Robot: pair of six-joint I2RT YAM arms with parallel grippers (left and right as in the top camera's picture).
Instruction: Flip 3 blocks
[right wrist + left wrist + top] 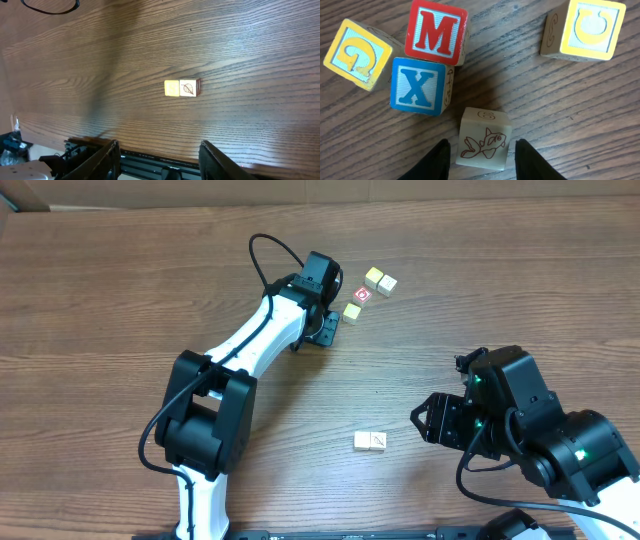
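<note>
The left wrist view shows 5 blocks on the wooden table [120,300]. The fish block [484,139], pale with a dark line drawing of a fish on its upward face, sits between the 2 dark fingers of the left gripper [482,142]. The fingers stand close on either side of it with only slivers of table showing, and I cannot tell whether they are pressing it yet. Just beyond it are 1 blue X block [418,85] and 1 red M block [436,32], touching each other. There is 1 yellow G block [357,54] off to one side and 1 yellow C block [585,27] well apart on the other. From overhead only 4 blocks show beside that gripper (the rest of the cluster is under the arm). Nearer the robot lie 2 more, touching side by side: the leaf block [189,87] and the pale yellow block [172,88]. The right gripper [159,145] hovers near this pair, its fingers spread wide with nothing between them.
</note>
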